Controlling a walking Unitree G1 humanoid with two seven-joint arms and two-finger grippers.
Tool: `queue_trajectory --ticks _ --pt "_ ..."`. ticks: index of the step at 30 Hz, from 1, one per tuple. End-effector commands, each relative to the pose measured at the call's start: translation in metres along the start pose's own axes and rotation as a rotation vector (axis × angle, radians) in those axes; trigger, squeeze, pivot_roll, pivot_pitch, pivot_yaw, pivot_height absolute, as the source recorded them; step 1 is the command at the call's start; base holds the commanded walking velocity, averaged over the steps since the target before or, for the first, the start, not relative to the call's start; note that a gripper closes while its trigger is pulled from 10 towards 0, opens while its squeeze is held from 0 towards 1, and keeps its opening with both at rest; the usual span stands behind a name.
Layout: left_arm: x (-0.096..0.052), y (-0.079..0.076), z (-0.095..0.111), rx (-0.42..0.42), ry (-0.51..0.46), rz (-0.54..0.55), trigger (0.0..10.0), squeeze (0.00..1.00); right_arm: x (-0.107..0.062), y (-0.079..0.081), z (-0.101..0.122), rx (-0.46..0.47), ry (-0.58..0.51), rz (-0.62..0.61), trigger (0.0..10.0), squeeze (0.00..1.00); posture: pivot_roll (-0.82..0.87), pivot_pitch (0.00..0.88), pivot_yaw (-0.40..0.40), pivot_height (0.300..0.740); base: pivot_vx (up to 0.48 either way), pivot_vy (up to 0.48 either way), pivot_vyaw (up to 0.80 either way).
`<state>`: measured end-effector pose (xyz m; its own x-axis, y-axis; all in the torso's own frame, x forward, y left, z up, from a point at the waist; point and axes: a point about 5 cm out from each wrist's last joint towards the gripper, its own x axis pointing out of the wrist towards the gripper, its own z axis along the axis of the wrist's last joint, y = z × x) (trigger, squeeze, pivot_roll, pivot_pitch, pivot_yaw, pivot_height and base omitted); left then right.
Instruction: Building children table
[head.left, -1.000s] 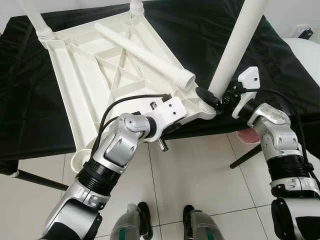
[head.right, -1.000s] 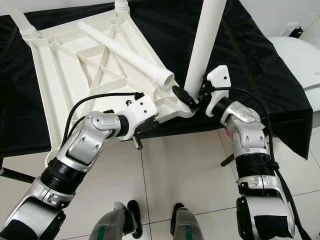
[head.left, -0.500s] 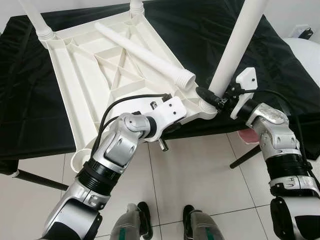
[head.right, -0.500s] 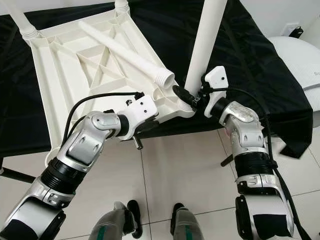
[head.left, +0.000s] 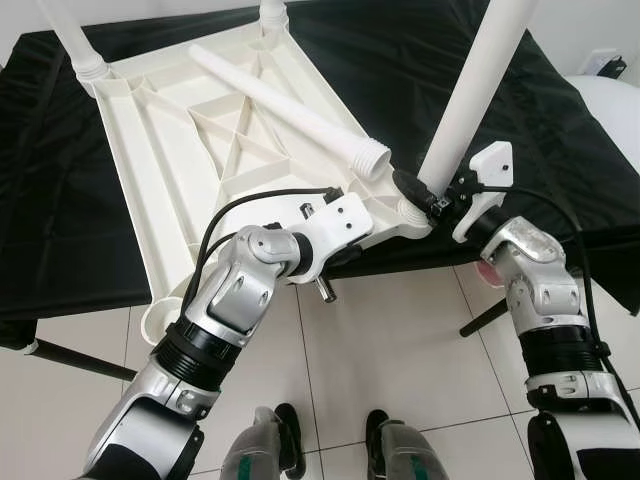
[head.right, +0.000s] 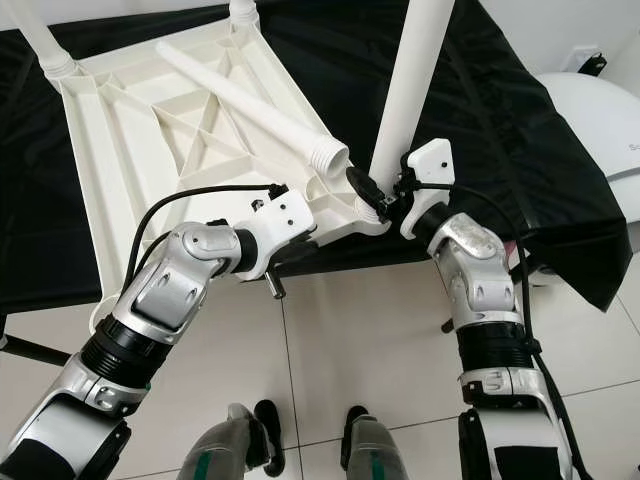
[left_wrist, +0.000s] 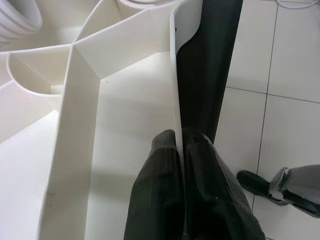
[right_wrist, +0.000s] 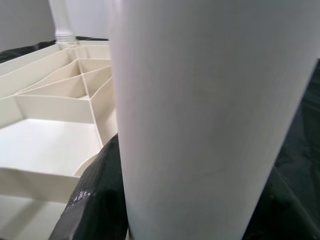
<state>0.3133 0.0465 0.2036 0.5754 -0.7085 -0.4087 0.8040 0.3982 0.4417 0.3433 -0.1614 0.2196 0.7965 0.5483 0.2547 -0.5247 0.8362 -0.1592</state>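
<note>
The white plastic table top (head.left: 170, 150) lies upside down on a black-covered table. A loose white leg (head.left: 290, 105) lies across its ribbed underside. Two legs (head.left: 70, 40) stand in the far corners. A fourth leg (head.left: 475, 90) stands tilted in the near right corner socket. My right gripper (head.left: 428, 198) is shut on this leg just above its base, and black fingers (right_wrist: 95, 200) hug both sides of it. My left gripper (left_wrist: 180, 137) is shut on the thin near rim of the table top, one finger on each side of the wall.
The black cloth (head.left: 60, 220) hangs over the table's front edge. A black table leg (head.left: 490, 315) slants to the tiled floor (head.left: 400, 350) at the right. A white rounded object (head.left: 610, 100) sits at the far right. My feet (head.left: 290, 440) stand below.
My right forearm and elbow have swung a little to the left, turning the wrist while the gripper stays on the leg. The left arm has not moved.
</note>
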Motion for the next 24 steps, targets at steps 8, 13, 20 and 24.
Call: queue_trajectory --ticks 8,13,20,24 --pt "-0.003 0.006 0.009 0.034 -0.019 0.098 10.0 0.0 0.002 0.014 0.007 0.056 -0.071 -0.075 10.0 0.0 -0.12 0.243 0.054 0.74 0.0 0.0 0.0" --pt "-0.003 0.006 0.009 0.034 -0.019 0.098 10.0 0.0 0.003 0.02 0.01 0.064 -0.096 -0.152 10.0 0.0 -0.12 0.242 0.055 0.74 0.0 0.0 0.0" --pt "-0.004 0.006 0.009 0.034 -0.018 0.099 10.0 0.0 0.006 0.026 0.011 0.049 -0.086 -0.258 10.0 0.0 -0.12 0.241 0.055 0.74 0.0 0.0 0.0" --pt "-0.003 0.006 0.009 0.033 -0.019 0.099 10.0 0.0 0.007 0.03 0.01 0.05 -0.076 -0.292 10.0 0.0 -0.12 0.24 0.055 0.74 0.0 0.0 0.0"
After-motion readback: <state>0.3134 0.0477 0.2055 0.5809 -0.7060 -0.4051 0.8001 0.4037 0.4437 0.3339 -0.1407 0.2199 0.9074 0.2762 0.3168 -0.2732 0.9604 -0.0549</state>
